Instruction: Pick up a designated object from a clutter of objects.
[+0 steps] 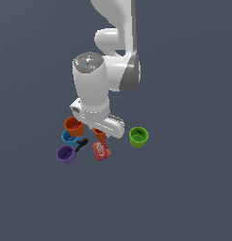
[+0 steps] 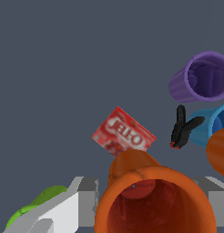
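The smallest orange cup (image 2: pixel 155 200) stands upright right under my gripper (image 2: pixel 150 195), its dark inside facing the wrist camera. One grey finger (image 2: pixel 89 195) stands on each side of the cup, and a narrow gap shows beside it. In the exterior view much of this cup (image 1: pixel 100 134) shows beneath my gripper (image 1: pixel 101 129). The clutter lies around it: a larger orange cup (image 1: pixel 74 125), a blue cup (image 1: pixel 68 137), a purple cup (image 1: pixel 66 154), a green cup (image 1: pixel 138 137), a red packet (image 1: pixel 102 149) and a black tool (image 1: pixel 81 143).
In the wrist view the red packet (image 2: pixel 124 133) lies just beyond the small cup, and the black tool (image 2: pixel 181 129) beside it. The purple cup (image 2: pixel 202 77), the blue cup (image 2: pixel 214 125) and the larger orange cup (image 2: pixel 219 152) crowd one side. The green cup (image 2: pixel 36 205) is on the other side.
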`<action>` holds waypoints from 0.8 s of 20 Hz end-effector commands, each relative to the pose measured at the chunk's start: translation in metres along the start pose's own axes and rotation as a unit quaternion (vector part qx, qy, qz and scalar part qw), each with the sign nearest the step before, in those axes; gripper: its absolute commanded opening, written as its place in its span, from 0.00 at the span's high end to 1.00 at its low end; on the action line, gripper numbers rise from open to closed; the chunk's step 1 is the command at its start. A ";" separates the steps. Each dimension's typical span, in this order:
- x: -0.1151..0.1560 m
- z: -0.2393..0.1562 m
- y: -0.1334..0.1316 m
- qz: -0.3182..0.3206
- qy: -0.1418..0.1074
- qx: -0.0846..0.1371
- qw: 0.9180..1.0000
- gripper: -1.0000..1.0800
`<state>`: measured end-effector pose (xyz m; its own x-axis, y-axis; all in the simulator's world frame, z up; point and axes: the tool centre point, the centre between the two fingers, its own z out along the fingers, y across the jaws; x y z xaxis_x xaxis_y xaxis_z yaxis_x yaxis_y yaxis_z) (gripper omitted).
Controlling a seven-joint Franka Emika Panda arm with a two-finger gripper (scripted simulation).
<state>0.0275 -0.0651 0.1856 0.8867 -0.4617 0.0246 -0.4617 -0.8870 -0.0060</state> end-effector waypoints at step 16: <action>-0.110 -0.141 -0.043 -0.001 -0.007 -0.004 1.000 1.00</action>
<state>-0.0469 0.0176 0.3120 0.8878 -0.4601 0.0116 -0.4602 -0.8878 0.0008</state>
